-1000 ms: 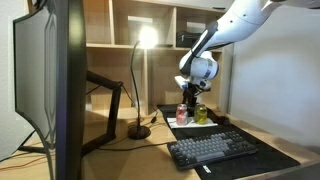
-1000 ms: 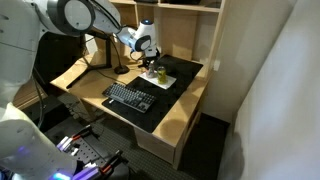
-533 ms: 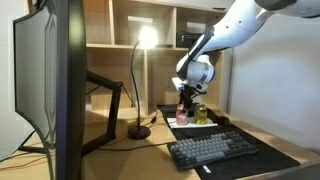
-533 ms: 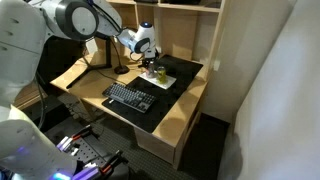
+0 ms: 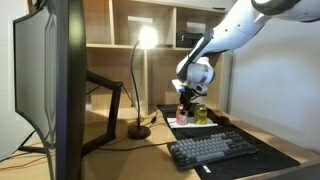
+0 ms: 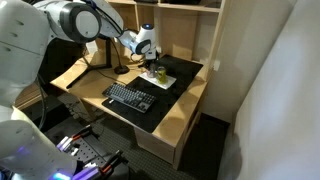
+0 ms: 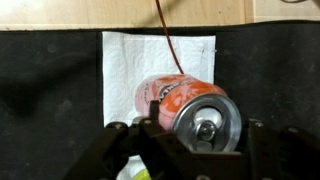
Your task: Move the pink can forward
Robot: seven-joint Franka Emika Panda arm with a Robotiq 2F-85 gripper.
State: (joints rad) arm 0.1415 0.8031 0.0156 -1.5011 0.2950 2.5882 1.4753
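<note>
**A:** The gripper hangs over the pink can. How wide is it?

**B:** Still more than half open. In the wrist view its dark fingers flank the can, one on each side, close to the wall. I cannot tell whether the pads are actually pressing on it.

**A:** And where is the can?

**B:** It stands upright on a white napkin, which lies on a black mat on the wooden desk. In an exterior view the pink can sits right under the gripper, just beside the yellow-green can and behind the keyboard.

**A:** Is anything in the cans?

**B:** Nothing shows. The pink one has a silvery lid with the tab lying flat on it. Only a sliver of the yellow-green can shows at the lower edge of the wrist view.

**A:** What's the count?

**B:** There are two cans, one pink and one yellow-green. There is one napkin, one mat and one keyboard. One lamp is lit, and one monitor stands at the near edge. One thin red cable runs across the napkin to the pink can.
</note>
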